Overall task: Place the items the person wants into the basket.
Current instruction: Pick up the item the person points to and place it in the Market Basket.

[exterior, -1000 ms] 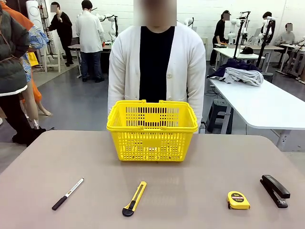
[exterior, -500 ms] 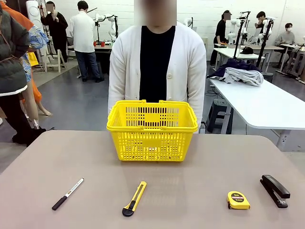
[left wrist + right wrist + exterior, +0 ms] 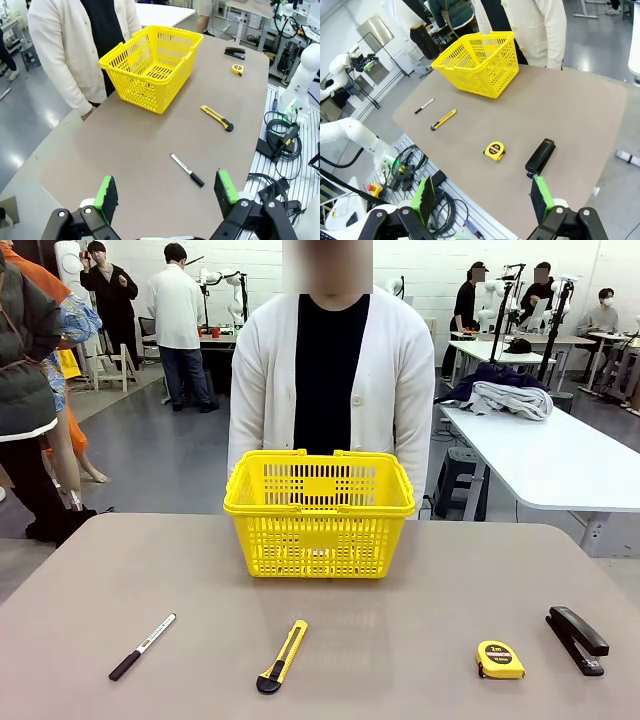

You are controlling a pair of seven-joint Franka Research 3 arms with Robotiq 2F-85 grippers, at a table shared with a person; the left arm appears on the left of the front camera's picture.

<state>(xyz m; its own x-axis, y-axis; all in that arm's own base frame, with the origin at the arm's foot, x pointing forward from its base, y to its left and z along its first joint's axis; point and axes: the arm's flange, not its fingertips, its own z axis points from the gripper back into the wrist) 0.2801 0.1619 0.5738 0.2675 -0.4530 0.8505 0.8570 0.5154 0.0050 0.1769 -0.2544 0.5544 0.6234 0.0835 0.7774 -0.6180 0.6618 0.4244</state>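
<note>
The yellow basket (image 3: 320,508) stands at the far middle of the table, right in front of the person (image 3: 320,370) in a white cardigan, whose hands hang behind it. A yellow-and-black utility knife (image 3: 283,656) lies near the front middle. The black stapler (image 3: 576,639) lies at the front right. My left gripper (image 3: 166,190) hovers open high above the table's left end, holding nothing. My right gripper (image 3: 482,196) is open too, above the right front corner, with the stapler (image 3: 540,155) a little ahead of it.
A white-barrelled marker (image 3: 142,646) with a black cap lies at the front left. A small yellow tape measure (image 3: 499,660) sits just left of the stapler. The brown table (image 3: 420,570) is bare between basket and tools. Cables lie on the slotted metal platform beside it.
Nothing on the table has moved. Only people far in the background have shifted.
</note>
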